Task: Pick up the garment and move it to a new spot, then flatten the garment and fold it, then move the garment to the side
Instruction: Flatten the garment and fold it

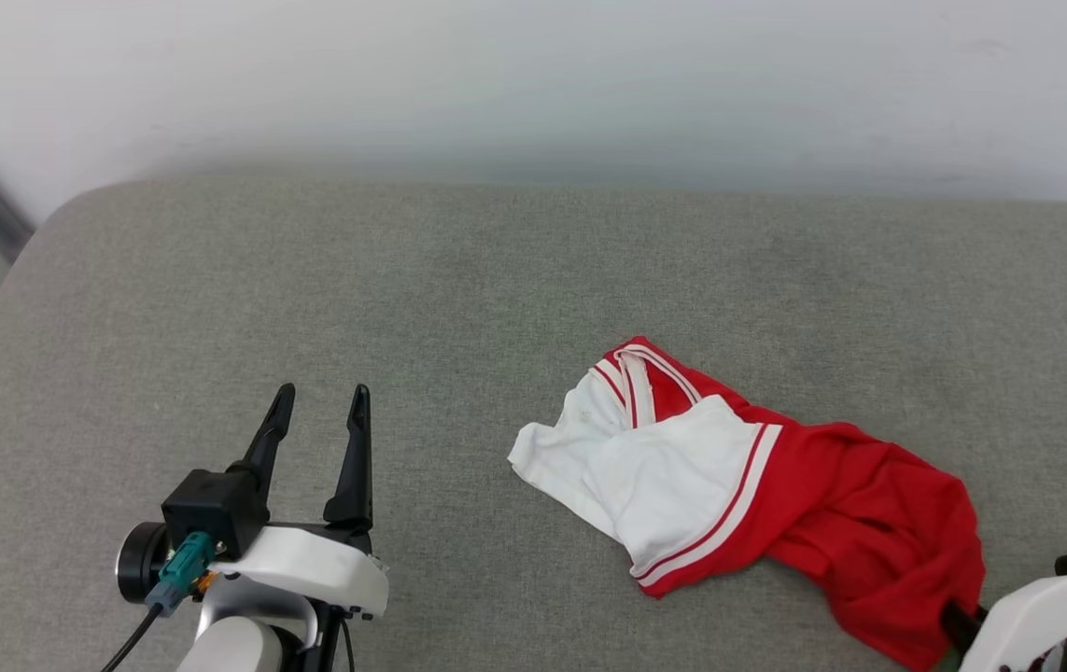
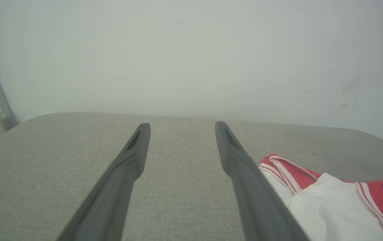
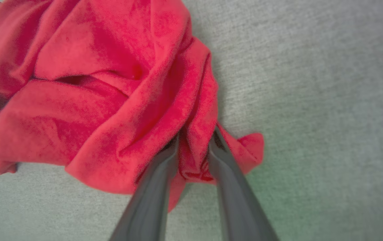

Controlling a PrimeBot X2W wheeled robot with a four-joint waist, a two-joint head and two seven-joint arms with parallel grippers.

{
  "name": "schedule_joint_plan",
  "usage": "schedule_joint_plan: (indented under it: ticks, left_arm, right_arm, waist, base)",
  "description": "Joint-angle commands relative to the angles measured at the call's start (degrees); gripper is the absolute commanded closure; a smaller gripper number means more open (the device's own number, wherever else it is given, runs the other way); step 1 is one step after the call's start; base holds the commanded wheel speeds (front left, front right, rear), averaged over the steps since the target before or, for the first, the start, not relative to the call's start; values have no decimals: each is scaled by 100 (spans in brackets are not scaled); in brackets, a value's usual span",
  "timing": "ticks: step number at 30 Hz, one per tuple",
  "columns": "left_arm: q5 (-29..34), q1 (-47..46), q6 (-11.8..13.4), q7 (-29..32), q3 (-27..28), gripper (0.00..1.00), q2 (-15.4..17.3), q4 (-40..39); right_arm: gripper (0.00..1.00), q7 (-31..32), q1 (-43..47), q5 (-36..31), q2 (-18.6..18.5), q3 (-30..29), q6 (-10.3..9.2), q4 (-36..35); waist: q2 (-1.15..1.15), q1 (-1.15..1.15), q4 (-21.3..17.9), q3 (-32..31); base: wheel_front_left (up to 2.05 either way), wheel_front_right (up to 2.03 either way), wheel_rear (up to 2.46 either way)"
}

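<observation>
Nearest to the robot, at about 5 o'clock of the head view, the right gripper (image 3: 196,135) reaches into the near end of the garment (image 1: 776,485). The right wrist view gives what the cloth hides in the head view: the two dark fingers (image 3: 157,187) stand about half open and are opening, with a bunched fold of red cloth between them, so they are not clamped on the garment's red edge. At about 7 o'clock of the head view the left gripper (image 1: 323,397) hovers over bare grey fabric. Its fingers are wide apart and hold nothing, and the garment is well apart from it, toward 3 o'clock.

The garment lies crumpled on the grey padded surface (image 1: 496,280), from the centre toward 4 o'clock. The red body is on the robot's right, a white sleeve with striped trim lies in the middle, and the striped collar is at the far end. The left wrist view shows collar and sleeve at its 4 o'clock, partly behind one finger, but not the right gripper. The right wrist view shows that gripper's fingers but almost nothing of the white part. Beyond the surface's far edge, at 12 o'clock, stands a pale wall (image 1: 533,84).

I judge this to be the first step, the pick-up. The next move calls for the right gripper to let go and take another part of the red cloth; later comes a lift, high enough that the hanging cloth clears the surface, then a carry to a free place, perhaps toward 10 o'clock.
</observation>
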Motion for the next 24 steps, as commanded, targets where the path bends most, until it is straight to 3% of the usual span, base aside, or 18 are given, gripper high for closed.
schedule_joint_plan:
  ticks: [1, 8, 13, 24]
  left_arm:
    - [-14, 66, 11, 2, 16, 0, 35, -13]
    - [25, 246, 135, 79, 13, 0, 124, -123]
    - [26, 327, 196, 137, -7, 0, 152, -215]
    - [78, 83, 130, 161, -153, 0, 134, -345]
  right_arm:
    - [0, -183, 7, 80, 54, 63, -4, 31]
    - [0, -1346, 135, -105, 20, 260, -3, -771]
    - [0, -1438, 39, -308, -138, 495, -3, -1402]
    - [0, 580, -1158, 226, -1057, 2158, -3, -1375]
  waist:
    - [0, 0, -31, -43]
    - [0, 0, -114, -283]
    - [0, 0, -153, -359]
    - [0, 0, 178, -50]
  base:
    - [0, 0, 0]
    - [0, 0, 0]
    - [0, 0, 0]
    - [0, 0, 0]
